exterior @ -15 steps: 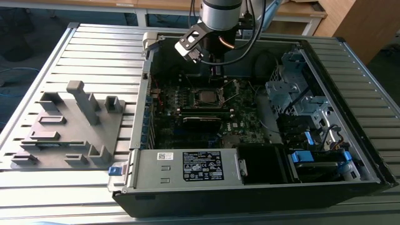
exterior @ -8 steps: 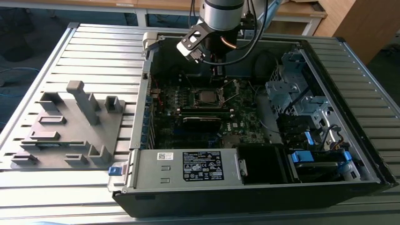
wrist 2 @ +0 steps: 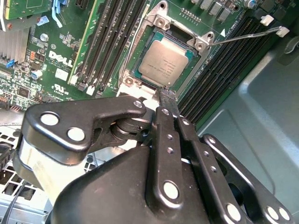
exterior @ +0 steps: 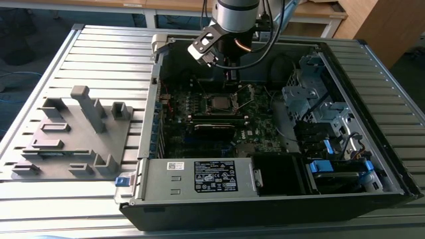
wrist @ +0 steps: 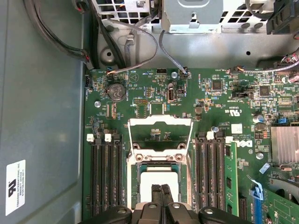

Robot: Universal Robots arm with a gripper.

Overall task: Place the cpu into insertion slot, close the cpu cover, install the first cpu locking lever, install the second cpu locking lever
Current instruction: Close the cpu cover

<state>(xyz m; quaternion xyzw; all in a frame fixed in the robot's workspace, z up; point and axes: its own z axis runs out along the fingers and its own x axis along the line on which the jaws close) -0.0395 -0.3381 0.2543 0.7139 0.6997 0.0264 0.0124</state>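
Gripper (wrist: pixel 163 187), first wrist view: two slim black fingers drawn together with nothing held between them. The tips hang over one edge of the small flat square cpu with the dull silver-grey top (wrist: pixel 145 186); whether they touch it, I cannot tell. The cpu lies flat inside the square black insertion slot with the metal rim (wrist: pixel 159 167), on the green motherboard (wrist: pixel 205 93), between two banks of long black memory slots (wrist: pixel 105 177). Step one reads as done. The square shiny silver cpu cover with the window (wrist: pixel 160 122) is tipped back on the side of the slot away from the fingers, with board showing through its window: not closed.

Second wrist view: fingers (wrist 2: pixel 166 112) pinched together just in front of the cpu (wrist 2: pixel 164 63), which sits level in its slot. A thin silver wire locking lever (wrist 2: pixel 247 35) swings out from a slot corner over the memory slots, unlatched. The other lever I cannot make out.

Exterior view: the grey robot arm (exterior: pixel 236 15) reaches down into the far part of the open black computer case (exterior: pixel 265 211), just beyond the slot. The case holds the motherboard, a grey metal drive cage (exterior: pixel 305 94) toward the exterior view's right, and a labelled grey power-supply box (exterior: pixel 199 177) at the near side. A grey moulded fixture tray (exterior: pixel 73 134) with posts and pockets rests on the slatted metal table (exterior: pixel 99 55) at the exterior view's left.

Judgement: one step of four complete; the cover and both levers remain.
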